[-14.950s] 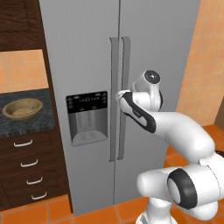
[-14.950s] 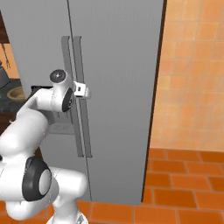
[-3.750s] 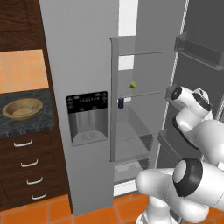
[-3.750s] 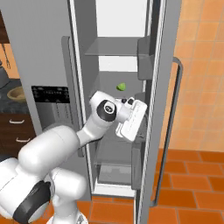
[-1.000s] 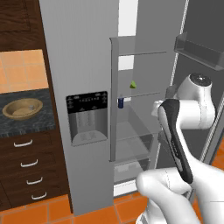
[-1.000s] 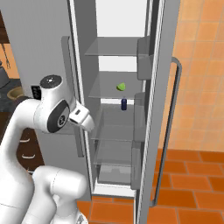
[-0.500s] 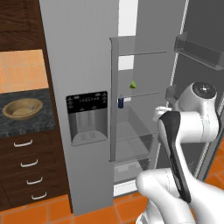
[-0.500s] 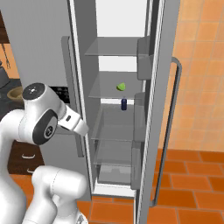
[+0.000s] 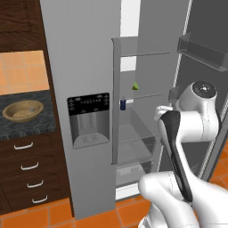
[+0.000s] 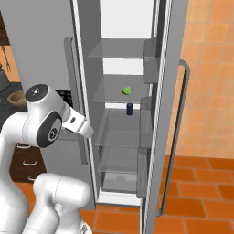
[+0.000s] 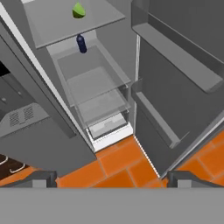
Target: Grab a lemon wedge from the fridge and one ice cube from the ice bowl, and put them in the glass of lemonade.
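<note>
Risk here lies in the reach: the lemon wedge [image 9: 135, 86] sits small on a glass shelf [image 10: 116, 94] inside the open fridge [image 9: 84, 53], and fingers arriving too low could strike the shelf edge or nudge the wedge backward. The small dark bottle [image 10: 129, 109] just below it could also be knocked. The gripper [image 11: 111, 179] hangs well short of the shelves, its fingers [image 11: 40, 179] wide apart and holding nothing. The left base view alone shows the ice bowl [image 9: 23, 110] on the dark desk [image 9: 26, 126] beside the fridge; the hand view shows the wedge from above, near its top edge.
</note>
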